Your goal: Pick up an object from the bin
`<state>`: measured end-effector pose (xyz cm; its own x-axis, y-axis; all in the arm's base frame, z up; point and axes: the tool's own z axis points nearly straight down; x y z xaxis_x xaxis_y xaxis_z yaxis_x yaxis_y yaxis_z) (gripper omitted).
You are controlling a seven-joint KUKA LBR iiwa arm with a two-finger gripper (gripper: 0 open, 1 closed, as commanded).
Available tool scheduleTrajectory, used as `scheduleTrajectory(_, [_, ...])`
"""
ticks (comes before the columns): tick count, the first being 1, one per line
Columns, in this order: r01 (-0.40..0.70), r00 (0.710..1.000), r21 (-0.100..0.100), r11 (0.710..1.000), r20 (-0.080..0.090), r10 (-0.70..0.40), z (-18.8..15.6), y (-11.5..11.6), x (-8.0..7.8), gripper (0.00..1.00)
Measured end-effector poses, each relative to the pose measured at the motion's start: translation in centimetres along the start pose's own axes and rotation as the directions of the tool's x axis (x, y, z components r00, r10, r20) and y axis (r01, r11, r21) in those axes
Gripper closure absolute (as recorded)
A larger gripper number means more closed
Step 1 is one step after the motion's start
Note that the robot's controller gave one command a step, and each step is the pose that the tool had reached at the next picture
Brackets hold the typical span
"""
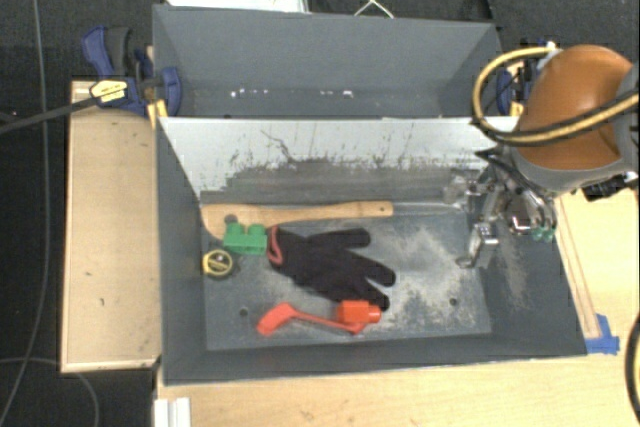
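Observation:
My gripper (pixel 478 250) hangs at the right side of the bin, above the bare floor, with nothing between its fingers. To its left a black glove (pixel 330 263) lies flat in the middle of the bin. A red-orange plastic tool (pixel 320 317) lies just in front of the glove. A long wooden stick (pixel 300 212) runs along the back wall, ending left of the gripper.
A green plastic block (pixel 244 239) and a small yellow tape measure (pixel 217 263) sit at the left end, by the stick. The arm with its orange cover and cables reaches in over the bin's right rim.

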<state>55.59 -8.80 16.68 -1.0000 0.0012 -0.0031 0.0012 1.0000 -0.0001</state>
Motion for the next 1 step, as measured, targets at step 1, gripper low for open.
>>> scheduleTrajectory(1, [0.089, 0.996, -0.004, 0.996, -0.006, -0.089, 9.8, 8.71, 2.82, 0.0])
